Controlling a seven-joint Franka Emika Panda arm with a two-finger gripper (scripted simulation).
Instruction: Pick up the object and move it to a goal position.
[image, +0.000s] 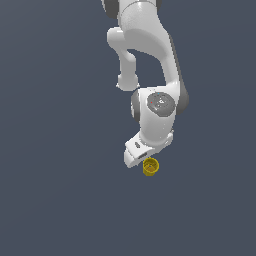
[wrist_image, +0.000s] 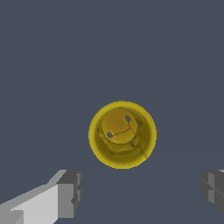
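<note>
**Item 1 — cup** (image: 150, 166). Small, yellow, round, open at the top. In the exterior view it sits a little below and right of the frame's centre, on a plain dark grey-blue floor (image: 55, 200). In the wrist view the cup (wrist_image: 122, 134) is seen straight down its mouth, near the middle of the picture; the inside bottom is a lighter yellow disc with two small dark dots and a thin curved line. It stands upright, mouth up. Nothing touches it.

**Item 2 — arm** (image: 150, 45). White with grey joints, entering from the top edge of the exterior view and bending down to a rounded wrist near the centre of the frame.

**Item 3 — claw** (image: 142, 156). White body, grey fingertips (wrist_image: 70, 192). In the exterior view it hangs just above the cup, its body overlapping the cup's upper left edge; the fingertips themselves are hard to make out there. In the wrist view the two fingers are spread wide apart, one at the lower left corner, the other at the lower right edge. The cup lies off the line between them, clear of both tips. The claw holds nothing.
</note>
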